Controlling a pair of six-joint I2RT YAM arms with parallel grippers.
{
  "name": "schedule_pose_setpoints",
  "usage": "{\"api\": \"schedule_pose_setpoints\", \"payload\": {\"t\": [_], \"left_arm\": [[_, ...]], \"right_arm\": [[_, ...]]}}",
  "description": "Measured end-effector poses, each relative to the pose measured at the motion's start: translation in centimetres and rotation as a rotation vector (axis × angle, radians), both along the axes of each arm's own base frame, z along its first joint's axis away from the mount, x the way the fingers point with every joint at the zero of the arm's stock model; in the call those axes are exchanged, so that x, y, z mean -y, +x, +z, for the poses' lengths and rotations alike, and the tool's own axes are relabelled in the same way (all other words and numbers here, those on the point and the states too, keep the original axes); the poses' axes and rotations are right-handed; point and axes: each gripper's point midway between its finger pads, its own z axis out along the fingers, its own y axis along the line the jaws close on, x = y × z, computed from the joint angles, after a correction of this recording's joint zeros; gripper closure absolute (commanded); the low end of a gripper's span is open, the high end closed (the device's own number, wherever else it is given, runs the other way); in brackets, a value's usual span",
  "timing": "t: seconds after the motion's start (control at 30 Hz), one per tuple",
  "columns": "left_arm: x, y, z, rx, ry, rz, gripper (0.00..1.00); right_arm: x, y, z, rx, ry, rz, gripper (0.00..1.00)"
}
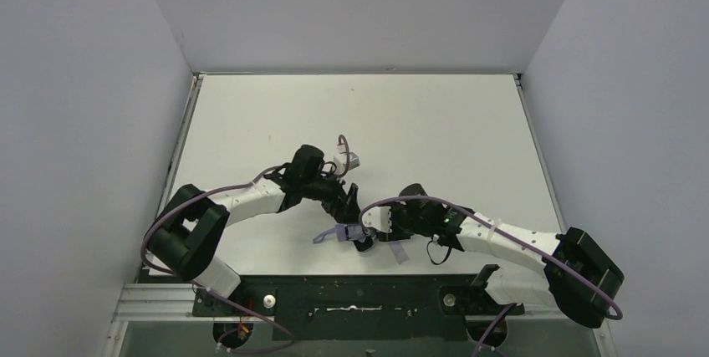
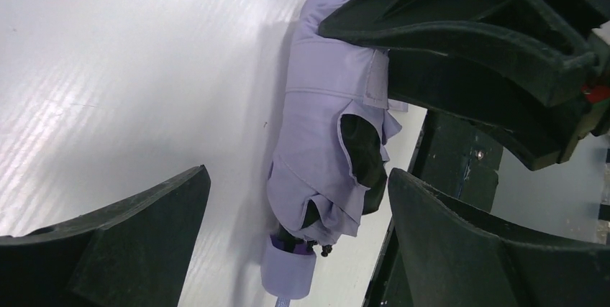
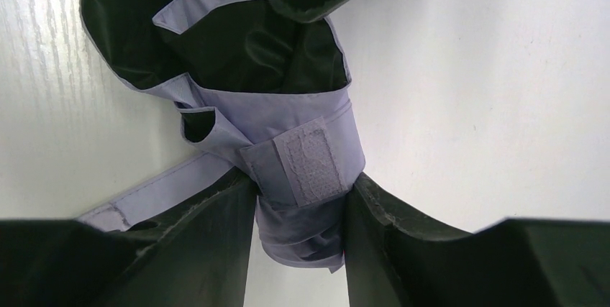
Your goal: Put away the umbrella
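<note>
White tabletop [image 1: 435, 123], by the middle of its near edge, bears the folded lavender umbrella [image 2: 313, 141], clamped in the right pincer [image 3: 302, 203], the left pincer [image 2: 296, 174] spread wide above it.

Top view: my left gripper [image 1: 349, 198] and right gripper [image 1: 370, 230] are covering most of the umbrella [image 1: 328, 235]; only lavender scraps are showing, too small to read. Left wrist view: my right gripper is hiding the umbrella's far end, and the bottom edge is cutting off the handle's strap. Right wrist view: the bundle's lower part is showing between my right fingers.
</note>
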Motion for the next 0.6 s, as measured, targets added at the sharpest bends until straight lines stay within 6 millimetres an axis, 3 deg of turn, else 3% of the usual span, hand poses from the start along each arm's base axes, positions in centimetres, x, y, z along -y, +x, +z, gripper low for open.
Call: {"api": "schedule_pose_setpoints", "payload": {"t": [0.3, 0.5, 0.6], "left_arm": [[1.5, -1.8, -2.8, -0.076, 0.030, -0.079, 0.06], [2.6, -3.1, -3.6, -0.084, 0.029, -0.130, 0.06], [2.9, -3.2, -3.6, -0.079, 0.023, -0.136, 0.19]], "right_arm": [[-0.1, 0.5, 0.1, 0.056, 0.001, 0.005, 0.72], [-0.1, 0.7, 0.1, 0.071, -0.001, 0.001, 0.72], [-0.1, 0.7, 0.1, 0.075, 0.002, -0.003, 0.72]]}}
